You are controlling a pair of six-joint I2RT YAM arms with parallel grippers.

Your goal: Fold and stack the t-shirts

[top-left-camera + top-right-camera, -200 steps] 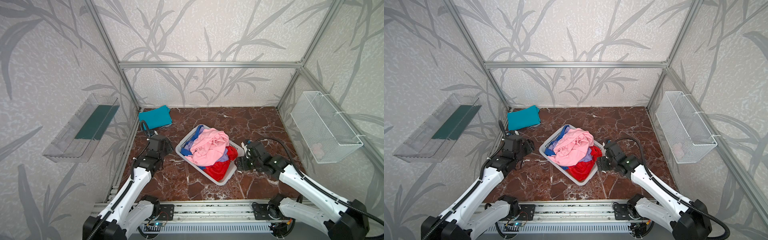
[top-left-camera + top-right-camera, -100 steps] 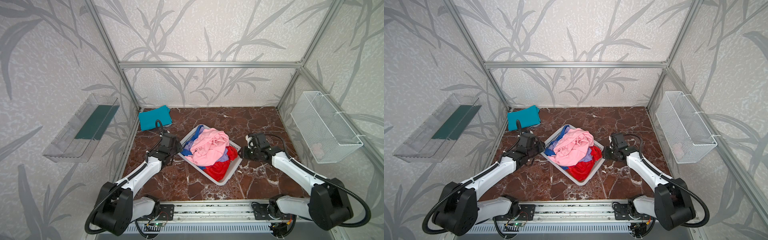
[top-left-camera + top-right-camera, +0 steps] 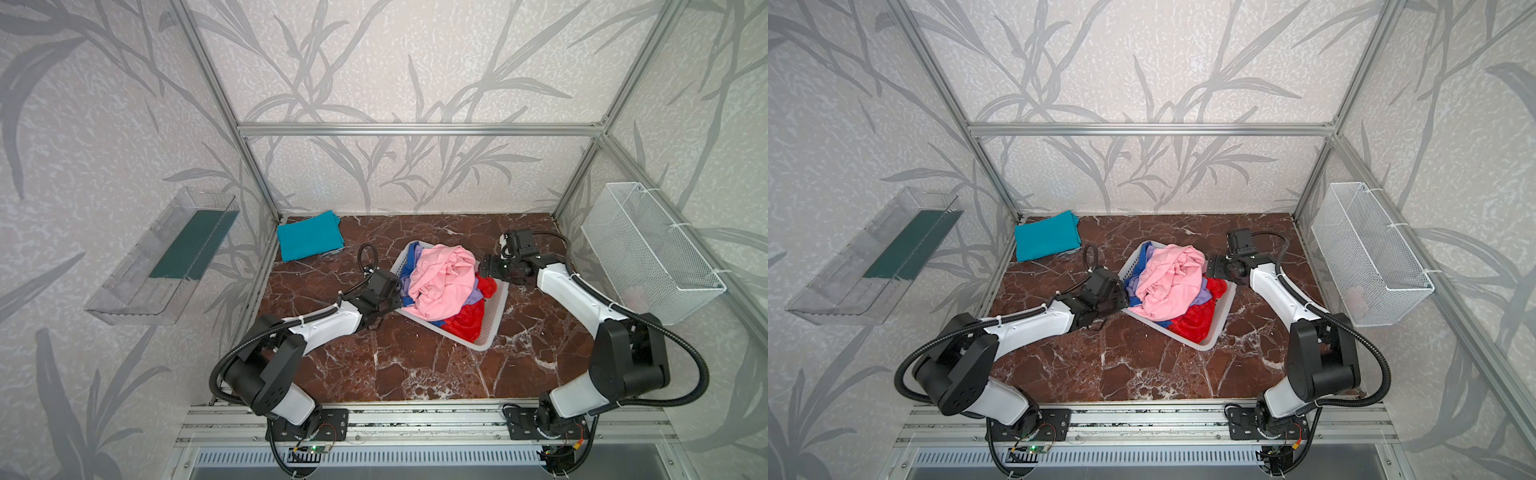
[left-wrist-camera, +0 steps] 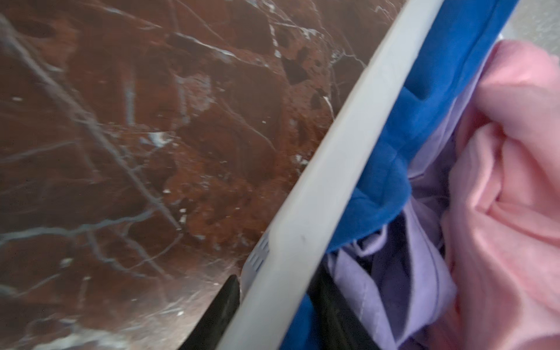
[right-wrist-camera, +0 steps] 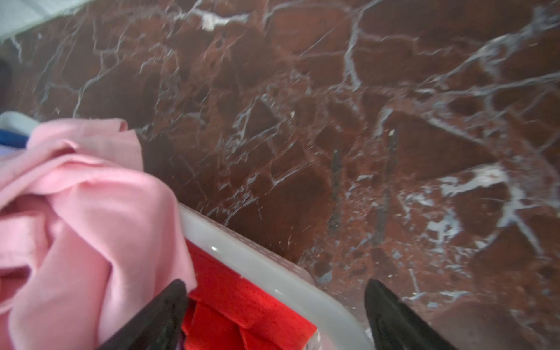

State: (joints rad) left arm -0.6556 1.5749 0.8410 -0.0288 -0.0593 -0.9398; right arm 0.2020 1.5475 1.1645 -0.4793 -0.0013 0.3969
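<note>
The left gripper had been brought in against the white basket (image 3: 495, 318) since the earlier frames; the left gripper (image 4: 274, 288) was clamped on its rim, one finger outside, the other inside beside the blue shirt (image 4: 424, 100) and lavender shirt (image 4: 424, 239); the right gripper (image 5: 275, 288) was spread wide astride the opposite rim, nothing grasped, the pink shirt (image 5: 75, 212) and red shirt (image 5: 242, 306) heaped just inside it; a folded teal shirt (image 3: 309, 241) was laid well beyond the left gripper.
</note>
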